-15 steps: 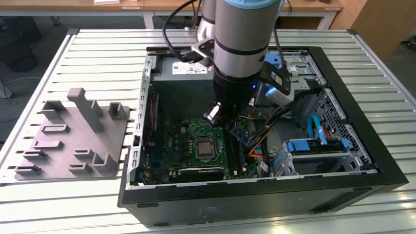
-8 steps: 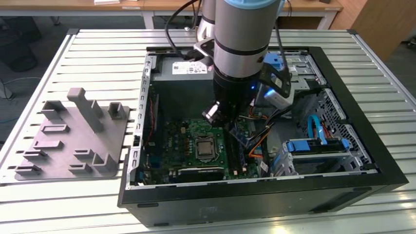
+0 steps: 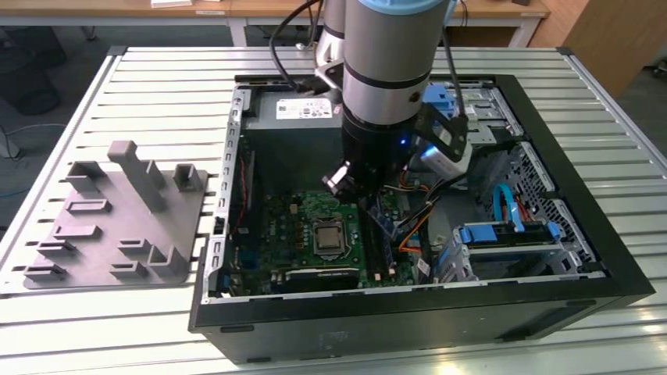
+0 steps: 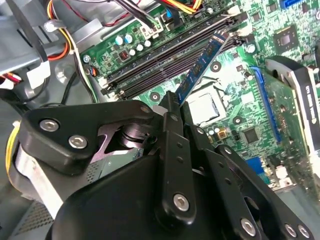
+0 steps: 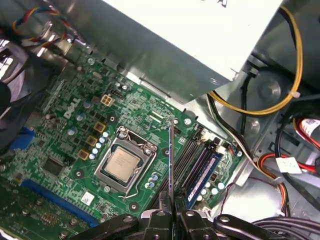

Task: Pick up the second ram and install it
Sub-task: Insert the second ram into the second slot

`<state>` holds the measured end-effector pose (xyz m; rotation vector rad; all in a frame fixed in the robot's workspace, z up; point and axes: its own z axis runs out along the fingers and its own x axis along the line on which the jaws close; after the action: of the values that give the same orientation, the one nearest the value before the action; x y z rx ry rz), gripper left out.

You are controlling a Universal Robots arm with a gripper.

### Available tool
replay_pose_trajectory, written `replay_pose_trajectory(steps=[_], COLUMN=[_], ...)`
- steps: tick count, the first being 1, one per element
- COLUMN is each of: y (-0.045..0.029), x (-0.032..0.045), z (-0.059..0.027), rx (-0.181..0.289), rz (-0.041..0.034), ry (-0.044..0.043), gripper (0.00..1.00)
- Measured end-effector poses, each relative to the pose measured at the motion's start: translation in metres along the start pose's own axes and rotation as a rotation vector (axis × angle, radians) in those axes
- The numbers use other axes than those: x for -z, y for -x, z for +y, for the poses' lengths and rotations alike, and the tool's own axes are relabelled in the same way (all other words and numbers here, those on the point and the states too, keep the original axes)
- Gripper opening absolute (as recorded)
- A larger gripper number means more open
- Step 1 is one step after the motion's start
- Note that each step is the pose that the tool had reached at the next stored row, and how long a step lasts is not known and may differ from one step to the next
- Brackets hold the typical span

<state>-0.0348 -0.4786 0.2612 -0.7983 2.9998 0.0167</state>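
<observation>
Pale metal slats form the table (image 3: pixel 156 86), and wooden desks (image 3: pixel 261 8) stand beyond its far edge. A black computer case (image 3: pixel 417 312) lies open on its side on the slats. On the exterior view's left of the case, a grey plastic tray (image 3: pixel 105 226) with upright posts rests just beside its wall.

Inside the case a green motherboard (image 3: pixel 287 226) covers the floor, with the processor socket (image 5: pixel 122 165) near its middle. At the case's far end sits the silvery power supply (image 3: pixel 302 109). Bundles of yellow, red and black cables (image 5: pixel 295 60) loop from it along the case wall next to the memory slots (image 4: pixel 160 57). Toward the exterior view's right of the case stands a drive cage (image 3: pixel 501 234) with blue fittings.

The arm (image 3: pixel 386 62) reaches straight down into the case, and its thick body leaves the board's middle in sight in the exterior view. The gripper (image 4: pixel 178 107) is clamped on the second ram (image 4: pixel 202 65), its fingers pinching one end of the blue stick. The stick reaches out over the memory slots at a slant and is not seated in any of them. In the first wrist view it shows edge-on as a thin line (image 5: pixel 170 160) rising from the gripper (image 5: pixel 172 202), between the socket and the slots. Another blue memory stick (image 5: pixel 202 177) already sits in a slot nearer the case wall.
</observation>
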Motion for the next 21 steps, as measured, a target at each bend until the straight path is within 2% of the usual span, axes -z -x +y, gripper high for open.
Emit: replay_pose_trajectory(steps=[21], y=[0.0], x=[-0.0008], z=[0.0], rx=[-0.217], rz=[-0.0002], ry=[-0.0085], gripper=[0.14])
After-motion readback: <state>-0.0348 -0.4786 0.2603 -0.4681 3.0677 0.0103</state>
